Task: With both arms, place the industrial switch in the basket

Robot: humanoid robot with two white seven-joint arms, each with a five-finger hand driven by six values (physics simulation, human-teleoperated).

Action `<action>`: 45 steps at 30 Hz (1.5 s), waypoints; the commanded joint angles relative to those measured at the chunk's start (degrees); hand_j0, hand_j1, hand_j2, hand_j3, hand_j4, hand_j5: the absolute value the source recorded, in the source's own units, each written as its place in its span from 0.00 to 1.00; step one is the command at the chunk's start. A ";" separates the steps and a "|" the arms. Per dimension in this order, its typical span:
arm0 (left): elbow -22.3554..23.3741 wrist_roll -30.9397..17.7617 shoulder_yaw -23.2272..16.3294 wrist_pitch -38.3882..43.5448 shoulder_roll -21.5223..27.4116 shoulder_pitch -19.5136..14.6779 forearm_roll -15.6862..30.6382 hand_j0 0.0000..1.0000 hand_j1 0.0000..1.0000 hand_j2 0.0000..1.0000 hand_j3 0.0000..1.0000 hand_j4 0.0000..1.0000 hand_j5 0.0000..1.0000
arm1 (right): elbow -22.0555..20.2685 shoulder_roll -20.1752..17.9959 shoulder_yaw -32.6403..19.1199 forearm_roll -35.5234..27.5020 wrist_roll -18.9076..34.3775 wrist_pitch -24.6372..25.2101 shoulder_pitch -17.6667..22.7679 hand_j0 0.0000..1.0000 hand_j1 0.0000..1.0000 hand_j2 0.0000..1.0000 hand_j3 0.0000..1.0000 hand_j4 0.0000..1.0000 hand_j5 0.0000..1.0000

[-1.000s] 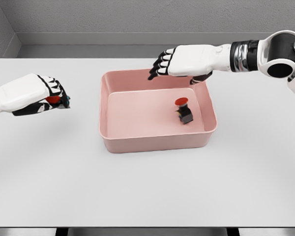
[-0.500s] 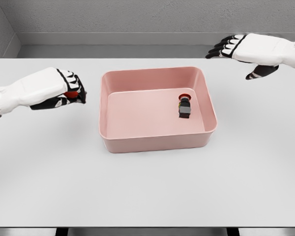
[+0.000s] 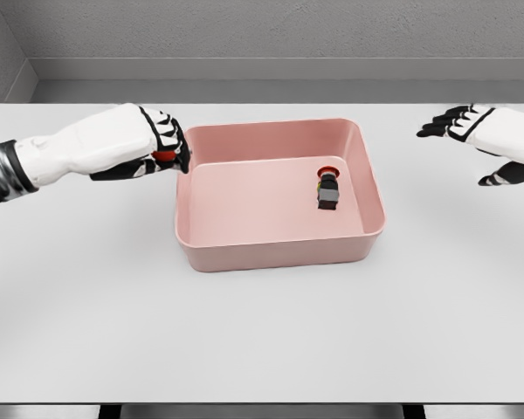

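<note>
Industrial switch (image 3: 328, 189) lying inside pink basket (image 3: 271, 251), near its right wall. Left hand (image 3: 148, 142) at basket's left rim, clenched around a red-capped switch (image 3: 164, 156). Right hand (image 3: 485, 140) well right of basket, fingers spread, holding nothing.

basket (image 3: 271, 253): plain salmon pink, centre of frame
switch in basket (image 3: 328, 190): black-grey body, red cap
switch in left hand (image 3: 165, 157): red showing between the fingers
left hand (image 3: 148, 144): white shell, black fingers with white segments, upper left
right hand (image 3: 485, 140): white shell, black fingers, upper right
table (image 3: 262, 332): plain pale grey-white
wall (image 3: 262, 30): speckled grey, top of frame
</note>
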 commanded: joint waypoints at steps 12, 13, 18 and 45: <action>1.47 -1.53 -7.53 0.12 -7.03 -7.38 -1.21 0.44 0.44 0.44 0.44 0.44 0.44 | -0.36 -0.06 -0.08 -0.35 -0.99 0.08 1.23 1.00 1.00 1.00 1.00 1.00 1.00; 1.38 -1.53 -7.80 0.12 -7.56 -7.65 -1.22 0.44 0.44 0.44 0.44 0.44 0.44 | -0.27 -0.15 -0.08 -0.35 -0.99 0.08 1.23 1.00 1.00 1.00 1.00 1.00 1.00; 1.38 -2.76 -8.15 0.12 -9.75 -9.14 -1.30 0.53 0.53 0.53 0.53 0.53 0.53 | -0.10 -0.15 -0.08 -0.35 -0.99 0.08 1.23 1.00 1.00 1.00 1.00 1.00 1.00; 2.08 -2.58 -2.97 0.12 2.99 -5.54 6.52 1.00 1.00 1.00 1.00 1.00 1.00 | -0.10 -0.15 -0.08 -0.35 -0.99 0.08 1.58 1.00 1.00 1.00 1.00 1.00 1.00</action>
